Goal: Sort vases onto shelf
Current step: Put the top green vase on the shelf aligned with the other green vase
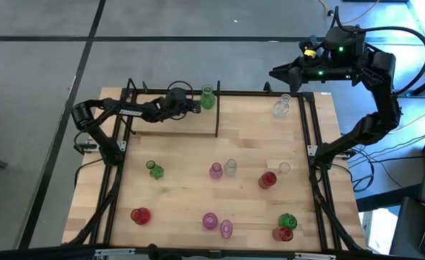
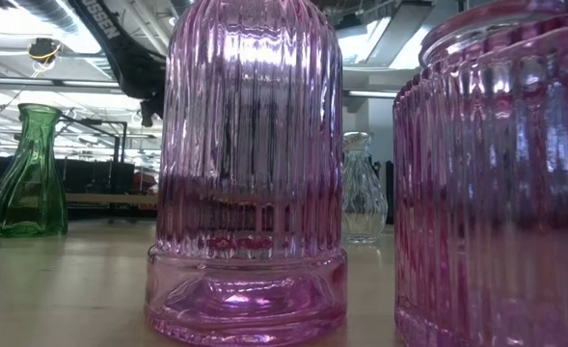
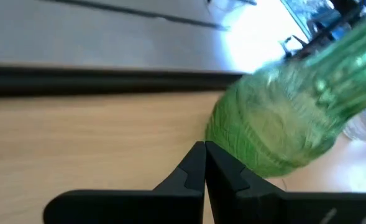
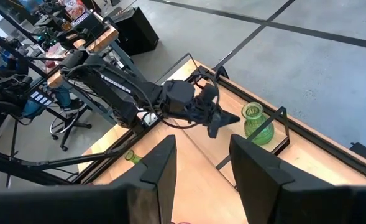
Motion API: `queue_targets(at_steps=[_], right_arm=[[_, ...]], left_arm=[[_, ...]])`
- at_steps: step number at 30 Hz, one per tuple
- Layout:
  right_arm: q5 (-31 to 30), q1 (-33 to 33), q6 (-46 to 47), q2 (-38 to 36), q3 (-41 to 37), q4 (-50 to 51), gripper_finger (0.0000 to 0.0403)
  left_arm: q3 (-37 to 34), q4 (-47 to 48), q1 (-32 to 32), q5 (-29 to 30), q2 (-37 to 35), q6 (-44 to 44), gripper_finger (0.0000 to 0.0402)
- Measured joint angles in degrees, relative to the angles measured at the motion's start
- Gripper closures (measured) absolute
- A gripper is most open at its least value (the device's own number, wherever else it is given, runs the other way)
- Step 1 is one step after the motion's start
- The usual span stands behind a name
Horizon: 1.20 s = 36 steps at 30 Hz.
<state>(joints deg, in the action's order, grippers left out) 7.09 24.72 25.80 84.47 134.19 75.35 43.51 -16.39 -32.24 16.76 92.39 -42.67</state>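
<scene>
Left arm reaches across the shelf [image 1: 172, 124] at the table's far left corner; left gripper [image 1: 197, 105] has its fingers pressed together with nothing between them, tips just beside a green vase [image 1: 208, 97] standing upright at the shelf's far right corner. From the left wrist view the closed tips [image 3: 204, 163] sit against or right next to that vase's base [image 3: 282, 118]; contact is hard to confirm through the blur. Right arm is raised beyond the table's far right corner, right gripper [image 1: 275, 73] with fingers spread apart and holding nothing; in its own wrist view the 2 fingers [image 4: 161, 165] frame the left arm and the green vase [image 4: 257, 123] on the shelf. Off the shelf, on the table [image 1: 183, 188]: 1 clear vase [image 1: 281, 107] near the far right edge; a small green vase [image 1: 154, 170] in the left middle; a pink vase [image 1: 216, 170] touching or just beside a clear one [image 1: 231, 167] at centre; a red vase [image 1: 268, 179] and another clear vase [image 1: 284, 168] to their right. Along the near edge: a red vase [image 1: 140, 215] at left, 2 pink vases [image 1: 210, 220] close together in the middle, and a green vase [image 1: 287, 220] just beside a red one [image 1: 283, 233] at right. Low view is filled by 2 pink vases [image 2: 248, 164], a green one [image 2: 28, 173] behind at left.
</scene>
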Motion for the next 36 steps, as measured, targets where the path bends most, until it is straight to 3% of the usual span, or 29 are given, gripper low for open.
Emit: queue_targets(at_steps=[5, 10, 13, 17, 20, 25, 29, 36], right_arm=[[0.0, 0.0, -3.1, 0.0, 0.0, 0.0, 0.0267], [0.0, 0.0, -6.7, -0.2, 0.0, 0.6, 0.0267], [0.0, 0.0, -8.4, -0.9, 0.0, 2.1, 0.0267], [0.4, 0.0, -10.1, -1.9, 0.0, 4.5, 0.0267], [0.4, 0.0, -11.2, -2.3, 0.0, 5.2, 0.0267], [-0.6, 0.0, -13.1, -2.1, 0.0, 5.2, 0.0267], [-1.1, 0.0, -14.1, -1.1, 0.0, 4.2, 0.0267], [-0.4, 0.0, -13.9, 0.2, 0.0, 4.0, 0.0267]], left_arm=[[0.0, 1.7, 0.8, 3.3, -7.0, 7.4, 0.0401], [0.0, 2.0, 3.3, 3.2, -20.1, 18.3, 0.0402], [0.1, 3.0, 6.4, -0.9, -30.0, 28.9, 0.0401], [0.1, 13.0, 11.0, -11.9, -43.8, 38.8, 0.0402], [0.1, 25.8, 15.1, -15.1, -53.8, 37.3, 0.0402], [1.8, 46.1, 23.2, -7.6, -64.4, 30.6, 0.0401], [1.9, 51.2, 28.5, -6.5, -66.1, 27.2, 0.0401], [1.8, 69.1, 33.3, -12.5, -61.1, 17.3, 0.0401]])
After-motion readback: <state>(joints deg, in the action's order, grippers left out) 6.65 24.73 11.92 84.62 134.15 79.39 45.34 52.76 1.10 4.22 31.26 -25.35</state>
